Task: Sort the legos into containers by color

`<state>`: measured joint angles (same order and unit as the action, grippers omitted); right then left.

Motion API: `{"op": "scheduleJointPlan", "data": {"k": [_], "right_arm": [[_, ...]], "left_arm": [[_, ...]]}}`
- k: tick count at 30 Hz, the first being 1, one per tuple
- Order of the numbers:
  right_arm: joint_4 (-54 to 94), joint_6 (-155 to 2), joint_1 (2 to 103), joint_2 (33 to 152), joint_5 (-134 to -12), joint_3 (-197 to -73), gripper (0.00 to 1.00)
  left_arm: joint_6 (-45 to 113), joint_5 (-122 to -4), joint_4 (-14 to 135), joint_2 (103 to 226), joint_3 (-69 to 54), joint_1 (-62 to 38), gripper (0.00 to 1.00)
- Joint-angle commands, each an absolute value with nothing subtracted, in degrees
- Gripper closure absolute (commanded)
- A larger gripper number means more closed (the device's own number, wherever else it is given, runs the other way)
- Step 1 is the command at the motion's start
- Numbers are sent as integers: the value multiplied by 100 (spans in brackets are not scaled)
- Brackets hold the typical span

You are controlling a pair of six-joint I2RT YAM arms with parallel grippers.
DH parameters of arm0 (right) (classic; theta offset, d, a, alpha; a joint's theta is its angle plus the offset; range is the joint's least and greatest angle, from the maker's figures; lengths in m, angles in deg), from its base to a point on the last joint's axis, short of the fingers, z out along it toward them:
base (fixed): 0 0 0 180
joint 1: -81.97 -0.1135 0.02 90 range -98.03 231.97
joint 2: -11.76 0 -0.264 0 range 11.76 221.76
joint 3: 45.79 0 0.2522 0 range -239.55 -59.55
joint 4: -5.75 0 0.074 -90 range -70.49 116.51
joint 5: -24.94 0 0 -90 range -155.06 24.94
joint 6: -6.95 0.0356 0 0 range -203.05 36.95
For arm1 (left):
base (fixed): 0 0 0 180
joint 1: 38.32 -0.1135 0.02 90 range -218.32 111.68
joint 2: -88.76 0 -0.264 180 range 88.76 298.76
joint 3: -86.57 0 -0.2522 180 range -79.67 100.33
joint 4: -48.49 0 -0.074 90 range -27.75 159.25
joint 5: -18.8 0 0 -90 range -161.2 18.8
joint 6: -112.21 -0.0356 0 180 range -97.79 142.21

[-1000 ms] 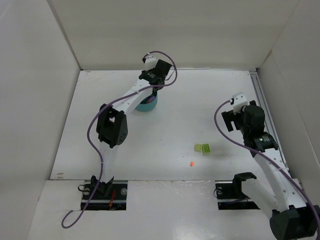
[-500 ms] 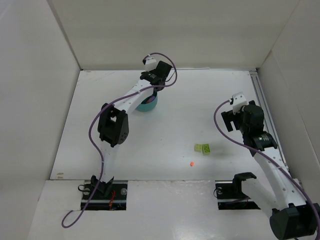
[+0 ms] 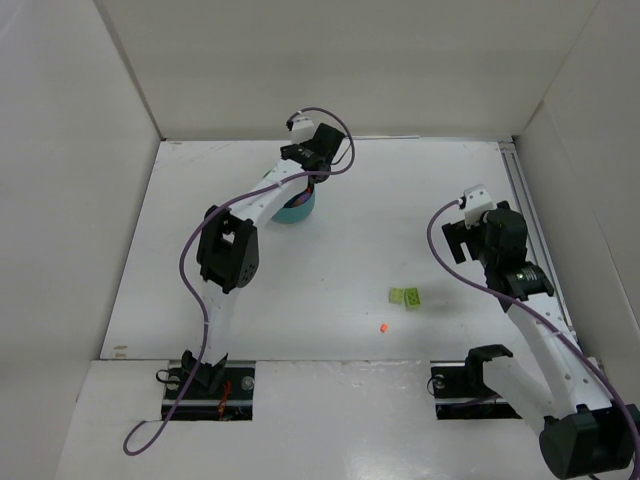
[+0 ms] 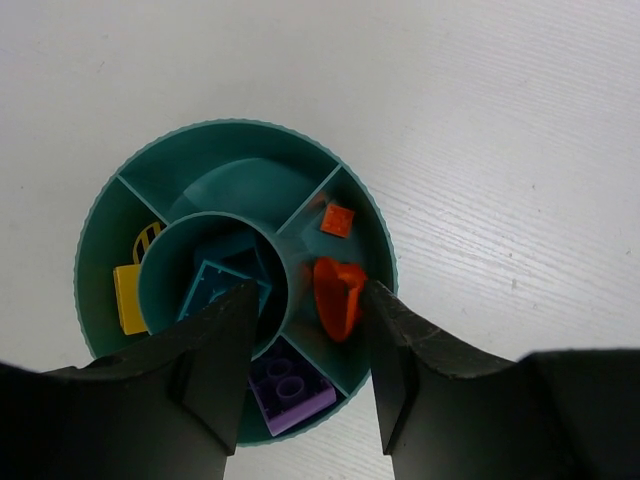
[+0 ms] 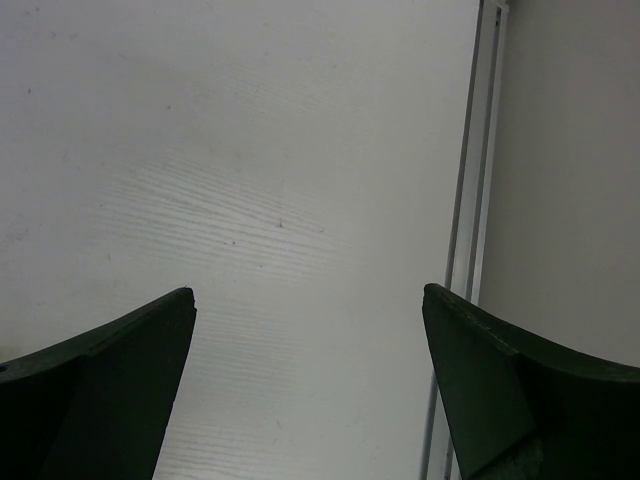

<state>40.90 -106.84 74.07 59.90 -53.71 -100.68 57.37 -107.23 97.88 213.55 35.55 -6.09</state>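
Observation:
The round teal dish (image 4: 232, 126) lies under my left gripper (image 4: 308, 300), which hovers over it with its jaws open and nothing between them. Its wedges hold a small orange plate (image 4: 337, 220), a larger orange piece (image 4: 336, 298), a purple brick (image 4: 292, 386) and a yellow brick (image 4: 127, 298). Teal bricks (image 4: 214, 284) sit in the centre cup. In the top view the dish (image 3: 297, 210) is partly hidden by the left gripper (image 3: 306, 180). Two lime green bricks (image 3: 405, 297) and a tiny orange bit (image 3: 384, 328) lie on the table. My right gripper (image 3: 458, 240) is open and empty over bare table (image 5: 310, 295).
White walls enclose the table on the left, back and right. A metal rail (image 5: 470, 230) runs along the right edge, beside my right gripper. The arm bases and a purple cable (image 3: 190, 300) are at the near edge.
My left wrist has sunk slightly above the dish. The right arm and the loose bricks have not moved.

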Motion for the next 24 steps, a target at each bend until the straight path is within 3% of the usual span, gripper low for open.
{"op": "scheduleJointPlan", "data": {"k": [1, 3, 5, 6, 7, 8, 13, 18, 22, 24], "right_arm": [[3876, -10731, 7441, 5975, -5459, -10156, 0], [3814, -10801, 7441, 5922, -5705, -10156, 0], [3753, -10801, 7441, 5922, -5960, -10156, 0], [3814, -10801, 7441, 5922, -6057, -10156, 0], [3814, -10801, 7441, 5922, -6154, -10156, 0], [3866, -10801, 7441, 5922, -6233, -10209, 0], [4008, -10748, 6827, 5922, -6602, -10262, 0], [4305, -10179, 5545, 6176, -6603, -10262, 5], [4745, -9407, 4551, 6597, -6208, -10262, 17], [4807, -9124, 3973, 6739, -6102, -10210, 28]], "left_arm": [[5658, -10811, 9793, 21146, 3784, -554, 57], [5588, -10698, 9740, 21006, 3784, -554, 57], [5448, -10645, 9583, 20787, 3732, -492, 51], [5308, -10644, 9521, 20681, 3661, -414, 43], [5306, -10566, 9460, 20567, 3574, -326, 43], [5254, -10565, 9389, 20426, 3451, -273, 30], [5008, -9987, 8539, 19111, 2013, -18, 6], [4779, -8739, 7360, 17650, 262, 96, 1], [4849, -8298, 6700, 16586, -1083, 246, 1], [5007, -8166, 6629, 16182, -1644, 325, 1]]}}
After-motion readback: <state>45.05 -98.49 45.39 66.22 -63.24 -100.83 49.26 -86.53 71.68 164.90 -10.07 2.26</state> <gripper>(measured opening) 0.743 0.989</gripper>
